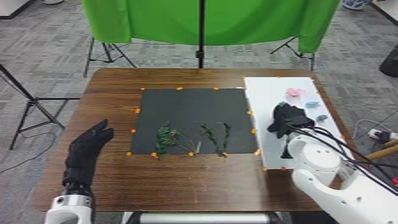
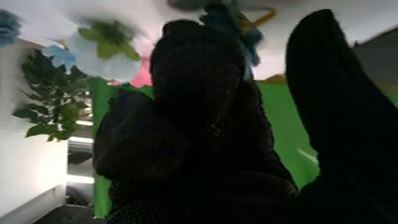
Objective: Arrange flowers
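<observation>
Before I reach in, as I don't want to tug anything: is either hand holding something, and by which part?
The left hand holds nothing. Whether the right hand holds the blue thing beside it, and where, cannot be told.

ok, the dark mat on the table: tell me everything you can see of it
The dark mat is a charcoal, roughly rectangular sheet with a matte look, lying flat on the brown wooden table. Small orange tabs dot its edges. Several green stems lie on its near part, some reaching its near edge. The white sheet runs along its right side; whether the two overlap, I can't tell.
</observation>
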You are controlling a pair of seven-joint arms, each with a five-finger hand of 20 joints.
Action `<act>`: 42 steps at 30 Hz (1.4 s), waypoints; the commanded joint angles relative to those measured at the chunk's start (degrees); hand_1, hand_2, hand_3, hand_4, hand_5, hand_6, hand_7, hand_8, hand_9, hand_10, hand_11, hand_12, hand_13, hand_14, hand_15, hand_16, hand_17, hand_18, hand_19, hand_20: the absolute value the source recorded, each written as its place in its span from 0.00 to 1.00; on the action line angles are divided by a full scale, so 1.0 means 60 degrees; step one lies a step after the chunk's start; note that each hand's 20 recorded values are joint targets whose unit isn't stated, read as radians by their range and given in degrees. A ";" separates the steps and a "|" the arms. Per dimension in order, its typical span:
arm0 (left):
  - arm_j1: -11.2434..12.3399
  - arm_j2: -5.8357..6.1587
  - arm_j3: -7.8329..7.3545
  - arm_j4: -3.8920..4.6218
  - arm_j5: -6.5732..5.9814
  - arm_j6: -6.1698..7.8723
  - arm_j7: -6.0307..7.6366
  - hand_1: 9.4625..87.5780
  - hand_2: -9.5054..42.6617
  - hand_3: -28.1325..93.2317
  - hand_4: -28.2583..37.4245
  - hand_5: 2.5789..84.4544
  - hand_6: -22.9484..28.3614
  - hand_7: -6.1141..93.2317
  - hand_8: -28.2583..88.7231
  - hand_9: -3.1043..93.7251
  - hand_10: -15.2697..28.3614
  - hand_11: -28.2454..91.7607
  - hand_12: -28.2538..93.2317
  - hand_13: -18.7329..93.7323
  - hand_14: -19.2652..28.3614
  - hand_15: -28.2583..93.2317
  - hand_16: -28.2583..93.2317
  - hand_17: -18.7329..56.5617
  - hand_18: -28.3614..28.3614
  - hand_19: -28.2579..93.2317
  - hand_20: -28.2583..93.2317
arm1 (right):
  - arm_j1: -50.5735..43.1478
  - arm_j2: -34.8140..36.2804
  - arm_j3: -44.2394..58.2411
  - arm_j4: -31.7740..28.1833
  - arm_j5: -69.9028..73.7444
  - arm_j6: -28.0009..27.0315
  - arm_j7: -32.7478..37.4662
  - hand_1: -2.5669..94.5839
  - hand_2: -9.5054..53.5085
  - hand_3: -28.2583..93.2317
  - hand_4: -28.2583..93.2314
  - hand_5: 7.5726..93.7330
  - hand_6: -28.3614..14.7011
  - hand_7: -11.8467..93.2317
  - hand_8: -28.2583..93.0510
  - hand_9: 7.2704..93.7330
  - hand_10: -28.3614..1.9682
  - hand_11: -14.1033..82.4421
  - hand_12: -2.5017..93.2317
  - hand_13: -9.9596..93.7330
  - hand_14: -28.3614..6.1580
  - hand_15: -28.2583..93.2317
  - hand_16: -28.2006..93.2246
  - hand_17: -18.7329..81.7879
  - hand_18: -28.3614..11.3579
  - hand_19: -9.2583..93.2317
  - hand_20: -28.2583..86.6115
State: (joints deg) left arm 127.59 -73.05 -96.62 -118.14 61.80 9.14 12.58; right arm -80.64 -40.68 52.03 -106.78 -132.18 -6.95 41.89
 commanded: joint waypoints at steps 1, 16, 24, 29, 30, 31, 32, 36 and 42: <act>0.0166 0.0100 -0.0233 -0.0065 -0.0026 0.0075 0.0030 0.22 0.16 0.78 0.09 0.52 0.55 0.15 0.19 0.49 0.66 0.37 0.34 0.44 0.76 0.39 0.25 0.28 0.74 0.30 0.39 | 0.0268 0.0079 -0.0548 0.0382 -0.0123 0.1429 -0.0389 0.66 0.00 0.62 0.16 0.77 0.60 0.25 0.31 0.90 0.55 0.25 0.41 0.99 0.76 0.66 0.52 0.85 0.50 1.00 0.67; 0.0357 0.0341 -0.0545 -0.0150 -0.0850 0.1329 0.0912 0.16 0.30 0.77 0.01 0.53 0.56 0.14 0.19 0.47 0.66 0.35 0.32 0.44 0.71 0.32 0.24 0.33 0.68 0.25 0.38 | 0.5180 -0.2147 -0.4143 0.0239 0.1463 0.3378 -0.3168 0.70 0.00 0.64 0.14 0.85 0.62 0.27 0.35 0.99 0.63 0.24 0.46 1.00 0.79 0.69 0.50 0.87 0.52 1.00 0.69; -0.0209 0.0543 0.0115 -0.0032 -0.0957 0.1791 0.0563 0.22 0.66 0.60 0.00 0.54 0.58 0.13 0.18 0.51 0.69 0.35 0.29 0.45 0.71 0.34 0.22 0.34 0.66 0.26 0.38 | 0.6393 -0.4298 -0.6148 0.1571 0.2205 0.3033 -0.4124 0.68 0.00 0.67 0.12 0.84 0.66 0.30 0.35 0.99 0.64 0.23 0.46 1.00 0.80 0.69 0.50 0.87 0.50 1.00 0.71; -0.0251 0.0449 0.0441 -0.0026 -0.0954 0.1654 0.0648 0.20 0.67 0.62 0.00 0.54 0.59 0.13 0.18 0.51 0.70 0.35 0.29 0.46 0.72 0.35 0.22 0.34 0.66 0.26 0.38 | 0.6245 -0.4842 -0.6626 0.2375 0.2421 0.2506 -0.4154 0.67 0.00 0.68 0.11 0.82 0.70 0.31 0.35 0.98 0.67 0.23 0.46 1.00 0.79 0.69 0.50 0.86 0.49 1.00 0.71; -0.0238 0.0440 0.0473 -0.0036 -0.0985 0.1664 0.0637 0.20 0.67 0.62 0.00 0.53 0.60 0.12 0.18 0.51 0.70 0.35 0.29 0.46 0.72 0.35 0.22 0.34 0.66 0.26 0.38 | 0.6208 -0.4922 -0.6672 0.2537 0.2445 0.2430 -0.4202 0.66 0.00 0.68 0.11 0.82 0.72 0.31 0.35 0.98 0.70 0.22 0.46 1.00 0.79 0.69 0.50 0.86 0.49 1.00 0.71; -0.0292 0.0463 0.0519 -0.0011 -0.0993 0.1625 0.0608 0.20 0.67 0.62 0.00 0.53 0.60 0.12 0.17 0.50 0.70 0.35 0.29 0.46 0.72 0.35 0.22 0.34 0.66 0.26 0.38 | 0.6231 -0.4954 -0.6756 0.2651 0.2491 0.2395 -0.4112 0.66 0.00 0.68 0.11 0.81 0.73 0.31 0.35 0.97 0.70 0.22 0.46 1.00 0.79 0.69 0.50 0.86 0.49 1.00 0.71; -0.0300 0.0466 0.0521 -0.0006 -0.0977 0.1604 0.0610 0.20 0.67 0.63 0.00 0.53 0.60 0.12 0.17 0.50 0.70 0.35 0.29 0.46 0.72 0.35 0.22 0.34 0.66 0.26 0.38 | 0.6275 -0.5023 -0.6848 0.2797 0.2452 0.2375 -0.4081 0.66 0.00 0.67 0.11 0.81 0.74 0.31 0.35 0.97 0.72 0.22 0.46 1.00 0.79 0.69 0.50 0.86 0.49 1.00 0.71; -0.0368 0.0501 0.0531 0.0021 -0.0963 0.1578 0.0606 0.19 0.66 0.65 0.00 0.52 0.61 0.11 0.17 0.49 0.70 0.35 0.28 0.46 0.72 0.35 0.22 0.34 0.66 0.27 0.38 | 0.6357 -0.5169 -0.6932 0.3160 0.2393 0.2150 -0.4013 0.66 0.00 0.65 0.12 0.80 0.76 0.31 0.35 0.96 0.72 0.22 0.45 1.00 0.80 0.68 0.51 0.86 0.48 1.00 0.71; -0.0429 0.0486 0.0536 0.0075 -0.0952 0.1522 0.0677 0.18 0.65 0.66 0.00 0.51 0.61 0.10 0.18 0.47 0.70 0.35 0.27 0.45 0.72 0.35 0.21 0.34 0.66 0.27 0.38 | 0.6369 -0.5244 -0.6844 0.3408 0.2312 0.1454 -0.3893 0.64 0.00 0.59 0.15 0.75 0.73 0.28 0.34 0.90 0.67 0.24 0.43 1.00 0.79 0.67 0.53 0.85 0.48 1.00 0.71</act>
State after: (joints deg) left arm 125.18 -69.84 -93.65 -118.44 56.18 19.04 16.84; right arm -42.49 -72.05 10.18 -87.71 -117.29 6.41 17.48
